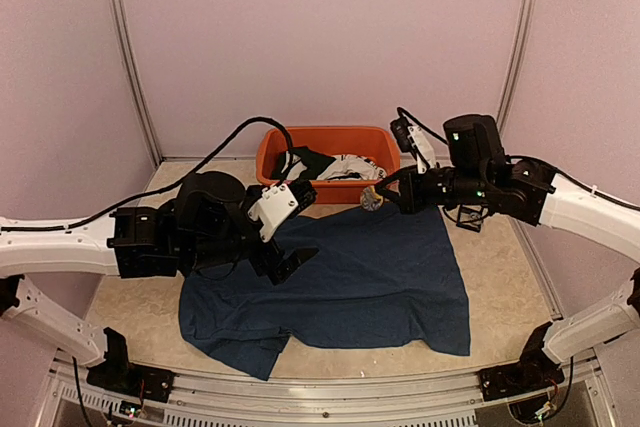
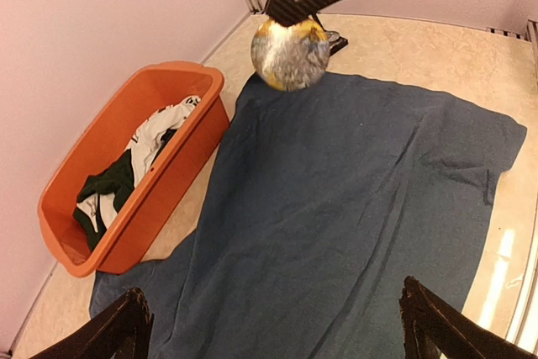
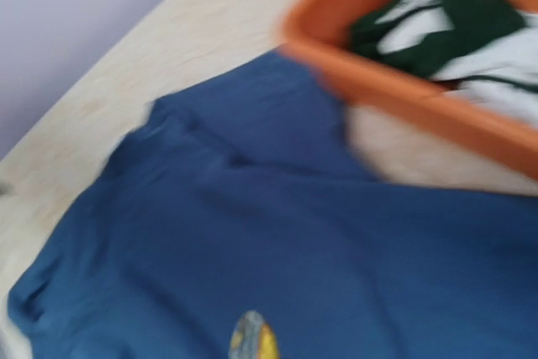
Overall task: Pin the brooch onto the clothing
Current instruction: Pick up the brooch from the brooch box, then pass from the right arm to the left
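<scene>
top external view gives me the navy t-shirt (image 1: 370, 277) spread flat across the middle of the bench (image 1: 500, 257), its far edge beside the orange tub (image 1: 325, 132). my right gripper (image 1: 382, 194) is clenched on the brooch (image 1: 371, 198) above that far edge. my left gripper (image 1: 305, 225) hangs released over the shirt's left side.

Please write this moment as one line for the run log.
left gripper: open, above T-shirt | right gripper: shut on brooch | brooch: over T-shirt's far edge, near orange tub | pinning: not done
</scene>
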Controlling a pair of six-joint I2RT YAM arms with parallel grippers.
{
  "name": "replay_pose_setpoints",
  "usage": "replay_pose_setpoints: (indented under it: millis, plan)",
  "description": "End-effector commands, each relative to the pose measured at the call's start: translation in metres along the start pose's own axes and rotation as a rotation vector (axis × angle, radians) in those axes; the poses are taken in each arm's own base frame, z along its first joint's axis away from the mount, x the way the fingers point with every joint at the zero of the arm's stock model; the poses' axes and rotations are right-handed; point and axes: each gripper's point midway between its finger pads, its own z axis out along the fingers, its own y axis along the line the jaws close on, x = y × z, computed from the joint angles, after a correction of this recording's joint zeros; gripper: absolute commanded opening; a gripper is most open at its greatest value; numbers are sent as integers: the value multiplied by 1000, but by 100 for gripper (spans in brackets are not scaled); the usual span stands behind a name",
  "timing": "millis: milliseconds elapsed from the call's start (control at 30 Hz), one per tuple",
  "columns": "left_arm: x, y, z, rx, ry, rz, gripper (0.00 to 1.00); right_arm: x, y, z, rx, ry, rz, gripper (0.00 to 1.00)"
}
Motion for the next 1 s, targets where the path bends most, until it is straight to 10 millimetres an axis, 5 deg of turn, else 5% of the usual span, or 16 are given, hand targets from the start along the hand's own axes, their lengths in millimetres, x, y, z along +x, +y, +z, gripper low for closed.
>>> replay_pose_setpoints:
  millis: [0,333,700,967]
  plan:
    - [-30,-14,16,47,-98,109,99,25,29,1,29,67,-63,0]
    - [-41,-38,29,130,-184,152,99,45,92,17,-43,100,-137,0]
    - [-27,-47,45,150,-82,153,96,43,105,16,-2,42,-155,0]
    - [-21,-45,52,126,-64,152,82,38,113,13,-23,18,-139,0]
